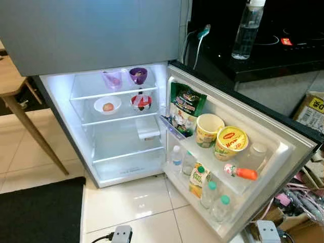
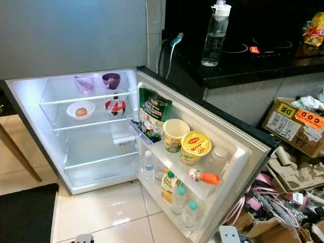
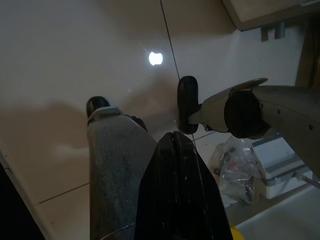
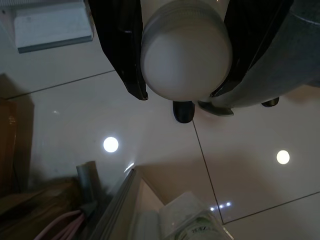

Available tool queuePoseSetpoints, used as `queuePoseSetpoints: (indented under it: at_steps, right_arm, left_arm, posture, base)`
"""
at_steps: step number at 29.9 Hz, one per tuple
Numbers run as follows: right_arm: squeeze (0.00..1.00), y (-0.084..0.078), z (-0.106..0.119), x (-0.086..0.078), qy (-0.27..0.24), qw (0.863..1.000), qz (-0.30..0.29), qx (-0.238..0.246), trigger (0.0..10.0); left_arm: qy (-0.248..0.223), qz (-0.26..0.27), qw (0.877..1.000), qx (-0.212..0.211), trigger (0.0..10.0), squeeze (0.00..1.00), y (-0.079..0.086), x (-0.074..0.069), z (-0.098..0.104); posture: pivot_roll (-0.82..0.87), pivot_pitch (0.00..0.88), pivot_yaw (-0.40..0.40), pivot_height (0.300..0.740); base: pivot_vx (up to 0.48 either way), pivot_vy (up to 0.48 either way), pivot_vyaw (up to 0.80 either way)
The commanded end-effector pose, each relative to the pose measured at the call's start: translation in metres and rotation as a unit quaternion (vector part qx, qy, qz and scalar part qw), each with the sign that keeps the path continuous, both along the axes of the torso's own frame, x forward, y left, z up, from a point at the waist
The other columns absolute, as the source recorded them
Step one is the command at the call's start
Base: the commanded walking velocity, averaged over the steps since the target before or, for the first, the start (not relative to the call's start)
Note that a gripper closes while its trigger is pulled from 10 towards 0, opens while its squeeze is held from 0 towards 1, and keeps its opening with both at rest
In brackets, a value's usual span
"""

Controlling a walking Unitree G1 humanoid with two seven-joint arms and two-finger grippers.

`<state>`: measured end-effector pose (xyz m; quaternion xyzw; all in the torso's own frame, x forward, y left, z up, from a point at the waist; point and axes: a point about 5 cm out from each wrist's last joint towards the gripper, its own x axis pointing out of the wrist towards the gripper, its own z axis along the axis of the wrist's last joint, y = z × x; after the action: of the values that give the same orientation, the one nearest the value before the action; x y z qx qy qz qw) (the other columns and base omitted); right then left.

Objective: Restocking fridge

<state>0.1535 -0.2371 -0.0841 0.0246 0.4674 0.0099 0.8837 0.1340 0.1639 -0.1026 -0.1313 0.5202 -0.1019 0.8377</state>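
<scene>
The fridge (image 1: 61,101) stands open before me, lit inside. Its top glass shelf holds a clear cup (image 1: 112,79) and a purple cup (image 1: 138,75); the shelf below holds a white bowl (image 1: 107,105) and a patterned bowl (image 1: 141,102). The open door (image 1: 283,152) carries a green snack bag (image 1: 185,107), two noodle cups (image 1: 230,143) and several small bottles (image 1: 209,193). In the right wrist view my right gripper (image 4: 180,75) is shut on a white round-ended container (image 4: 186,55) above the tiled floor. My left gripper (image 3: 175,137) hangs shut over the floor, holding nothing.
A clear water bottle (image 2: 215,34) stands on the dark counter (image 2: 243,66) behind the door. Cardboard boxes (image 2: 296,124) and cable clutter (image 2: 263,202) lie at the right. A black mat (image 1: 40,212), a wooden table leg (image 1: 35,136) and my left wrist camera are at the left and front.
</scene>
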Motion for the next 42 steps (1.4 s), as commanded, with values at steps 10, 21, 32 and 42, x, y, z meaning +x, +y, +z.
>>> queuePoseSetpoints:
  at_steps: [10, 21, 32, 42]
  right_arm:
    - [0.00, 0.021, 0.018, 0.033, -0.077, 0.986, 0.083, 0.119, 10.0]
    - [0.00, 0.062, 0.043, 0.056, -0.137, 0.916, 0.249, 0.283, 10.0]
    - [0.00, 0.083, 0.067, 0.068, -0.160, 0.845, 0.387, 0.333, 10.0]
    - [0.00, 0.099, 0.112, 0.091, -0.253, 0.787, 0.445, 0.344, 10.0]
  left_arm:
    - [0.011, -0.004, 1.000, 0.004, 10.0, 0.00, 0.002, -0.008, -0.003]
    - [0.013, -0.011, 1.000, 0.006, 10.0, 0.00, 0.002, -0.012, -0.004]
    - [0.015, -0.012, 1.000, 0.010, 10.0, 0.00, 0.005, -0.014, -0.004]
    - [0.015, -0.012, 1.000, 0.007, 10.0, 0.00, 0.003, -0.015, -0.004]
  posture:
    - [-0.08, 0.000, -0.028, 0.740]
    - [-0.08, 0.000, -0.024, 0.740]
    - [-0.08, 0.000, -0.023, 0.740]
    - [-0.08, 0.000, -0.021, 0.740]
  base:
    - [0.000, 0.000, 0.00]
    - [0.000, 0.000, 0.00]
    - [0.000, 0.000, 0.00]
    - [0.000, 0.000, 0.00]
